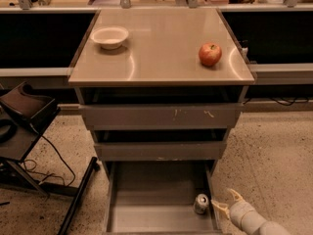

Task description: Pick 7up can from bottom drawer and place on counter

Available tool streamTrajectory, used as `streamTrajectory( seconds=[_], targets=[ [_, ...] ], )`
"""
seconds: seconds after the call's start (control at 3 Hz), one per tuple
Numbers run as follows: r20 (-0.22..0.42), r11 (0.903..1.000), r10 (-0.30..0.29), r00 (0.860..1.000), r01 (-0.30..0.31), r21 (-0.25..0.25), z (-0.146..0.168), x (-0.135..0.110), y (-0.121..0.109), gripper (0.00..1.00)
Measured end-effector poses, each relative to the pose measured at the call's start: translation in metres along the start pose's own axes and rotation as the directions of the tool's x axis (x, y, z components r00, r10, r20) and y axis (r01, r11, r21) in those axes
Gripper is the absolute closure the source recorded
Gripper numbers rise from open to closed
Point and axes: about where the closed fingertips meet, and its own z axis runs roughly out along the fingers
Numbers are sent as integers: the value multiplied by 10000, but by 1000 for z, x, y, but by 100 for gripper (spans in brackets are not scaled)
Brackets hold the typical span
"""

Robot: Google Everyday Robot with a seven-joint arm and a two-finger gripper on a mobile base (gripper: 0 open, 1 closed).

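The 7up can [201,203] stands upright in the open bottom drawer [146,219], at its right side near the front. My gripper [226,202] is low at the bottom right, just outside the drawer's right wall, a short way right of the can. Its fingers [221,207] are spread open and empty, pointing left toward the can. The counter [161,48] is the tan tabletop above the three drawers.
A red apple [210,54] lies on the counter's right side and a white bowl [110,36] at its back left. The two upper drawers [161,116] stick out slightly above the bottom one. A dark chair and cables [24,126] stand on the floor at left.
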Motion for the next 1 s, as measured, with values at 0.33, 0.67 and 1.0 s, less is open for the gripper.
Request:
streamTrajectory(
  seconds=[0.33,0.67,1.0],
  targets=[
    [-1,10000,-1,10000,1,-1,0,0,0,0],
    [-332,9997,-120,9994,112,-222,17,5,-5,0],
    [-1374,9999,-21,9905,2,-138,32,6,-29,0]
  ],
)
